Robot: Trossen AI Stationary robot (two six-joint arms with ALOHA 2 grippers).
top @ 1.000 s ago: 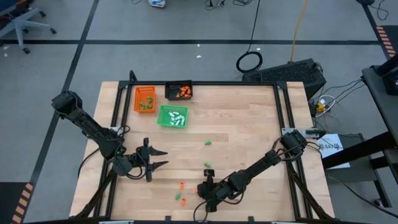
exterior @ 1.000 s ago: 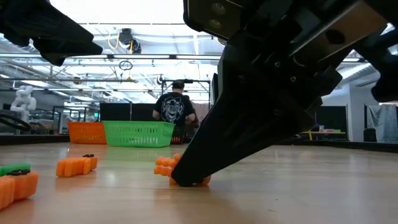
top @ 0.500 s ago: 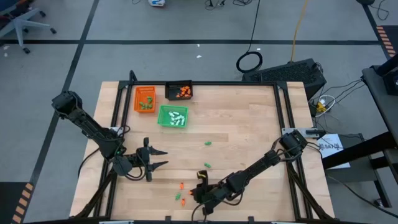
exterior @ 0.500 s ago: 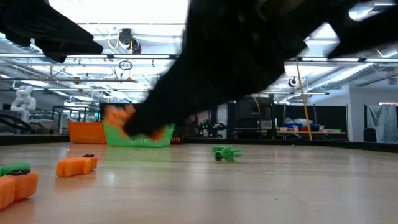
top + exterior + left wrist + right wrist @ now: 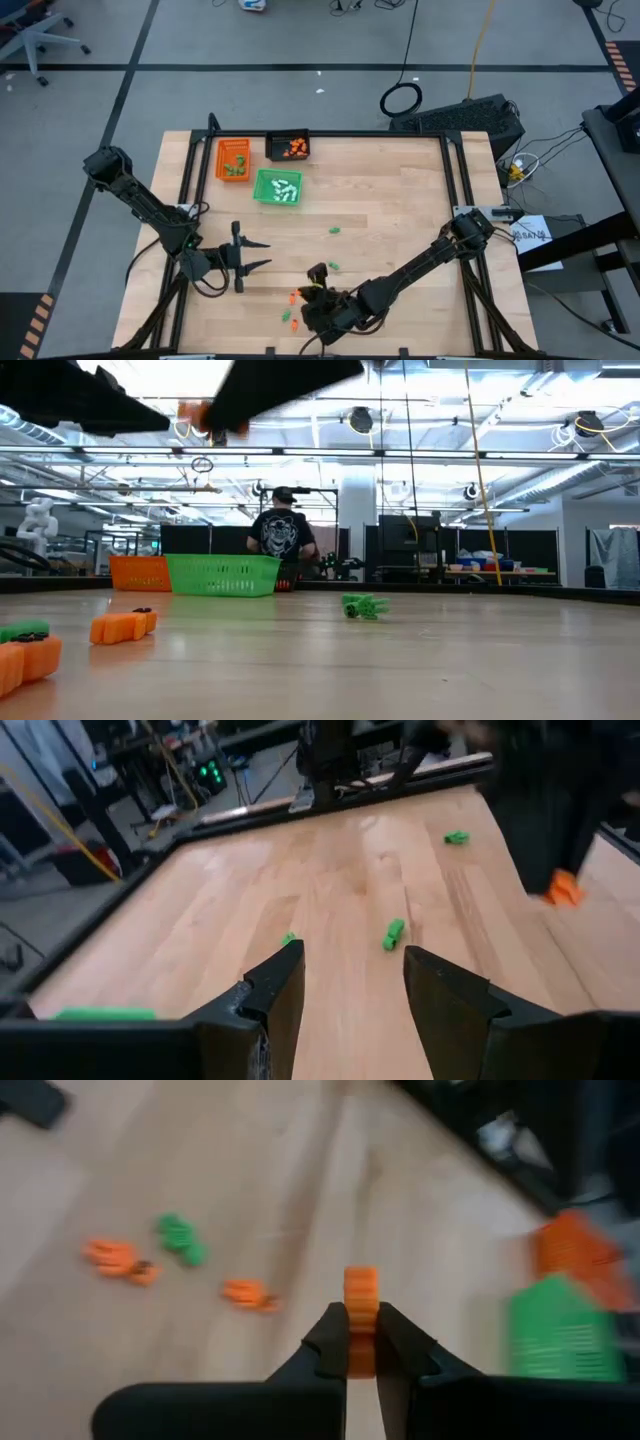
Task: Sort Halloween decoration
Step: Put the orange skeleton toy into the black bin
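Note:
My right gripper (image 5: 360, 1326) is shut on a small orange piece (image 5: 360, 1292) and hangs above the table's near middle (image 5: 318, 272). In the low view the piece (image 5: 200, 414) is high above the wood. Loose orange pieces (image 5: 248, 1293) (image 5: 118, 1258) and a green one (image 5: 180, 1240) lie flat on the table below, with more green pieces (image 5: 335, 230) (image 5: 332, 266) farther in. My left gripper (image 5: 350, 970) is open and hovers over the table's near left part (image 5: 255, 257), holding nothing. My right gripper pinches the orange piece between its two fingers (image 5: 335, 1330), at its lower end (image 5: 360, 1342). The rest of the piece stands out beyond the fingertips. It is lifted clear of the table.
An orange tray (image 5: 233, 158), a black tray (image 5: 288, 146) and a green tray (image 5: 278, 187) sit at the far left of the table, each with pieces inside. A person (image 5: 282, 538) stands in the room beyond. Bare wood spreads over the table's right half (image 5: 410, 200).
My right gripper has risen from the table with the orange piece pinched in it and has swung toward the table's left. The piece, which lay on the wood a second ago, is now lifted clear. The green piece behind it has come into the low view.

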